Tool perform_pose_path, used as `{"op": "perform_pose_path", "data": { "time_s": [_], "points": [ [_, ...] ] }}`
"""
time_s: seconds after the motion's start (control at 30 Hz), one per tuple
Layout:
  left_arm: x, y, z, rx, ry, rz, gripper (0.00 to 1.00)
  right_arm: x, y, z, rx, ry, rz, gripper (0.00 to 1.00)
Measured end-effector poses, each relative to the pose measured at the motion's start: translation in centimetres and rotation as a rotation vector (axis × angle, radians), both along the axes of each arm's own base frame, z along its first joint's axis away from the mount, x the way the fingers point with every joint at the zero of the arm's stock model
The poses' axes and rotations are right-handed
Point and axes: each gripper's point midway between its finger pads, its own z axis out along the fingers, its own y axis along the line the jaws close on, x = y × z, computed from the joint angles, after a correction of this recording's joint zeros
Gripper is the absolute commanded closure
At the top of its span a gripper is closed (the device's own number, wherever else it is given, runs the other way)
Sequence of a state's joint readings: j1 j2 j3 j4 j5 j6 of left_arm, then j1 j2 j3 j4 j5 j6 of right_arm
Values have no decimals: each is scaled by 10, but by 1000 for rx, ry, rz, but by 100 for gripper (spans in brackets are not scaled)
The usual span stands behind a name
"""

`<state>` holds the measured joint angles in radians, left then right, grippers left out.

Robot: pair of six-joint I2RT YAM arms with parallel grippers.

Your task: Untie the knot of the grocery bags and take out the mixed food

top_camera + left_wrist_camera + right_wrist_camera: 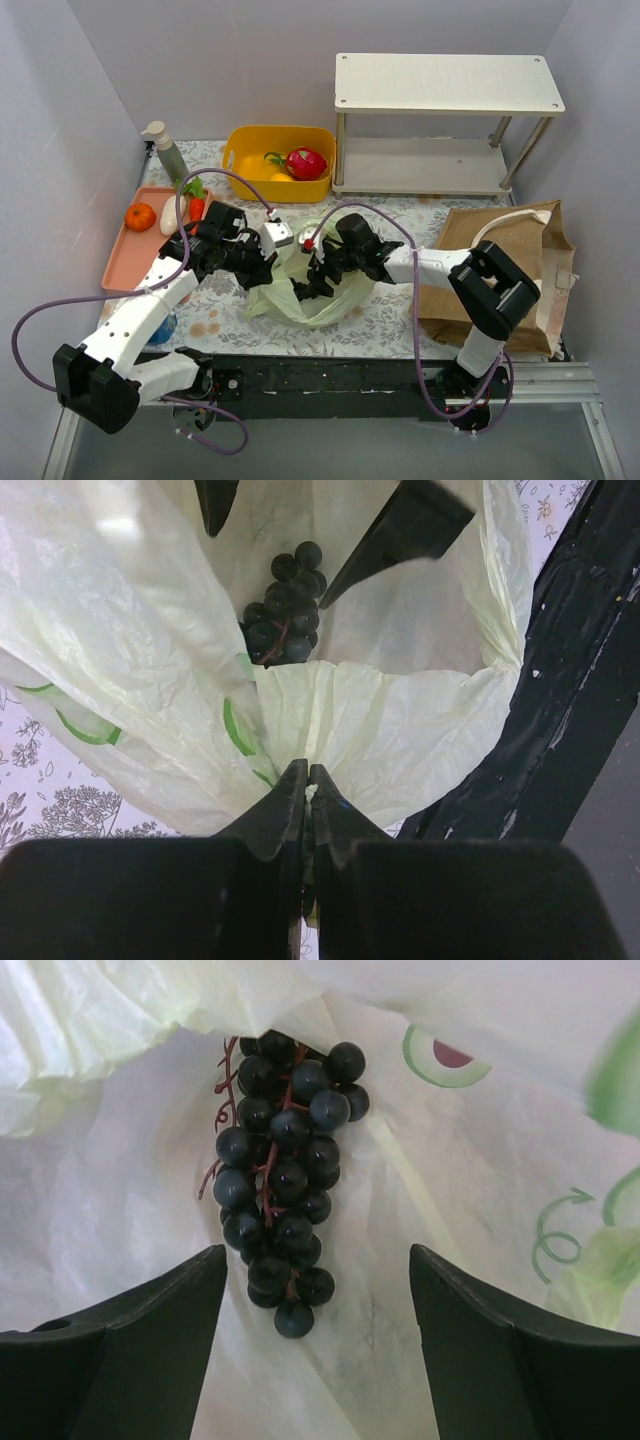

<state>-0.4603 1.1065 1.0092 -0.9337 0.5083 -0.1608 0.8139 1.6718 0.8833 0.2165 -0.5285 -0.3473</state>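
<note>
The pale green plastic bag (300,298) lies open at the table's middle. My left gripper (264,262) is shut on its near rim (340,720), seen pinched between the fingertips in the left wrist view (308,778). A bunch of dark grapes (285,1175) lies inside the bag and also shows in the left wrist view (285,605). My right gripper (318,1255) is open inside the bag, its fingers either side of the bunch's lower end without touching it. The brown tote (500,270) with white rope handles lies at the right.
A pink tray (120,262) at the left holds a tangerine (140,216), a white radish (170,217) and a carrot (196,205). A yellow bin (250,150) at the back holds a red fruit (306,163). A soap pump bottle (168,152) and a white shelf (440,85) stand behind.
</note>
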Motion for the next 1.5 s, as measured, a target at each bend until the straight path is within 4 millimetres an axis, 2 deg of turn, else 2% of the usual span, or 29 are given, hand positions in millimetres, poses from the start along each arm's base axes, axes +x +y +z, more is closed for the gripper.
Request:
{"op": "perform_pose_path", "data": {
  "time_s": [0.17,0.23,0.27,0.33,0.43,0.47,0.63,0.67,0.77,0.9,0.97,1.0,1.03,1.13,1.17,1.23,1.3,1.4,1.5],
  "points": [
    [6,-3,-1,-7,3,13,100,-6,18,-19,-16,24,74,15],
    [6,-4,-1,-9,2,16,100,-9,23,-28,-29,25,101,19],
    [6,-4,-1,-10,2,17,100,-11,25,-32,-34,25,111,27],
    [8,-4,-1,-11,-2,20,100,-12,28,-39,-47,11,133,36],
    [10,-4,-1,-9,-7,28,100,-12,28,-48,-70,-17,162,58],
    [10,-3,-1,-8,-9,30,100,-12,27,-50,-78,-30,174,69],
    [13,-1,-7,5,-18,45,100,-10,20,-42,-98,-100,204,87],
    [15,-1,-8,8,-22,49,100,-10,14,-35,-104,-123,208,92],
    [18,1,-14,17,-32,64,100,-13,-3,-5,-103,-202,226,99],
    [25,4,-21,29,-43,90,100,-12,-34,49,-90,-325,228,99],
    [33,4,-22,29,-51,112,100,-9,-55,66,-107,-359,227,99],
    [38,4,-23,31,-54,130,92,-6,-64,72,-121,-371,223,99],
    [43,4,-25,31,-53,148,53,-3,-72,77,-132,-382,219,99],
    [56,8,-29,24,-39,212,11,4,-91,96,-158,-412,205,99],
    [60,11,-30,19,-27,251,2,6,-94,110,-157,-430,205,99],
    [68,20,-30,11,-18,314,2,14,-92,139,-133,-477,190,99],
    [73,31,-27,-5,1,393,2,27,-86,183,-83,-547,160,99],
    [79,53,-16,-46,23,510,2,54,-74,258,34,-678,79,99],
    [81,70,1,-84,3,599,2,81,-58,309,146,-758,1,99]
  ]
}}
